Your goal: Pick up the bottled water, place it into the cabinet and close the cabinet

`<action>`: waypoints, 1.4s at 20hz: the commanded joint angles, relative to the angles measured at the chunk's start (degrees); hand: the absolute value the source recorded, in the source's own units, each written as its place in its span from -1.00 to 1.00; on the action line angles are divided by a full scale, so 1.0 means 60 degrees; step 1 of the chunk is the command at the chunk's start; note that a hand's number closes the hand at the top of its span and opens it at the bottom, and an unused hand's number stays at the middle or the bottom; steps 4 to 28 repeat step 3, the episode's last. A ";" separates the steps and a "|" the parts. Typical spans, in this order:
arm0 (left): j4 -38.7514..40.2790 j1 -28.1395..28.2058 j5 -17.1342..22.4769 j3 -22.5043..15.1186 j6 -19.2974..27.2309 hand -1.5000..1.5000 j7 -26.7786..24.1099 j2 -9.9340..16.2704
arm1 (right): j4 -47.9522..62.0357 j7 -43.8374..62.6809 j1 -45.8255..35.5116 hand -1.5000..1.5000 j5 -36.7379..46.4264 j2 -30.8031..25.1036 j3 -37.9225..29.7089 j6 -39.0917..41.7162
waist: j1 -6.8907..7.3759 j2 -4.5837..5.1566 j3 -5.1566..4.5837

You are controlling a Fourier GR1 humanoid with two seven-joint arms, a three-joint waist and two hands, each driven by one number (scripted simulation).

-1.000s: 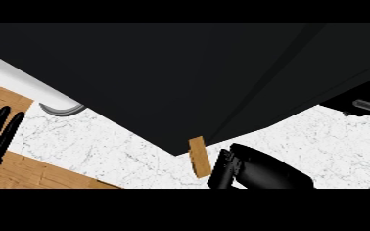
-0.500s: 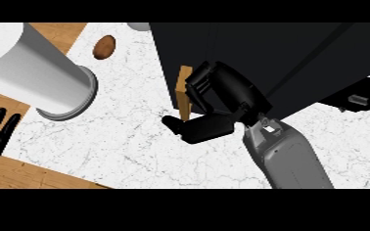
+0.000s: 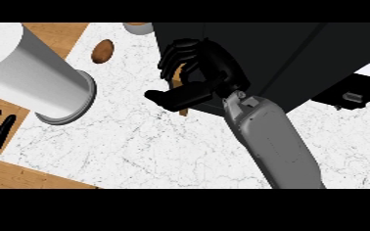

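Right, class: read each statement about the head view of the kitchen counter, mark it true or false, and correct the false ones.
1. The right hand is at the black cabinet's edge. True.
2. A white cylinder stands at the view's left. True.
3. The counter top is plain black. False: it is white marble with wooden areas.
4. A brown oval thing lies on the counter. True.
5. The bottled water stands in plain sight on the counter. False: no bottle shows.
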 commanded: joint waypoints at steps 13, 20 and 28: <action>-0.0035 0.0070 -0.0080 -0.0008 -0.0076 -1.00 -0.0097 -0.0119 | 0.1907 -0.0717 -0.1720 -1.00 -0.0206 -0.0004 -0.0961 -0.1296 | -0.0074 0.0199 -0.0018; -0.0035 0.0070 -0.0080 -0.0008 -0.0076 -1.00 -0.0097 -0.0119 | 0.1907 -0.0717 -0.1720 -1.00 -0.0206 -0.0004 -0.0961 -0.1296 | -0.0074 0.0199 -0.0018; -0.0035 0.0070 -0.0080 -0.0008 -0.0076 -1.00 -0.0097 -0.0119 | 0.1907 -0.0717 -0.1720 -1.00 -0.0206 -0.0004 -0.0961 -0.1296 | -0.0074 0.0199 -0.0018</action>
